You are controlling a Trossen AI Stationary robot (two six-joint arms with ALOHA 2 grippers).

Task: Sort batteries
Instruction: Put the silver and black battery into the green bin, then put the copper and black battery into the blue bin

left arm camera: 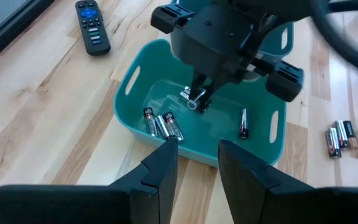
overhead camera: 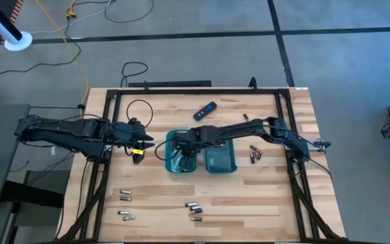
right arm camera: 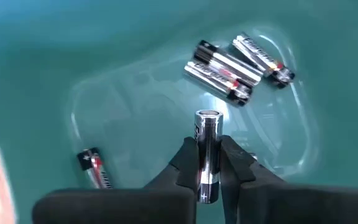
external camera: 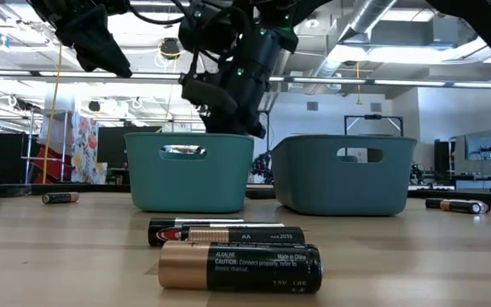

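Nearest the low camera, two dark coppery-ended batteries [external camera: 239, 266] lay on the tabletop [overhead camera: 263, 196], apparently awaiting sorting. The right gripper [right arm camera: 208, 163] reached down into the left teal tray [overhead camera: 170, 144], fingers closed on a silvery battery [right arm camera: 207, 149] held above several others there, probably to drop it. The left gripper [left arm camera: 196, 163] hovered just left of that tray, fingers partly apart, empty.

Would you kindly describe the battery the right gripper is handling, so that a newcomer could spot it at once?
Find the two teal trays at mid-table; take the left tray, under the right gripper. Between its fingers, above the tray floor, is a silvery battery. Unlike the batteries in the tray, which lie flat, it alone is pinched in the jaws.
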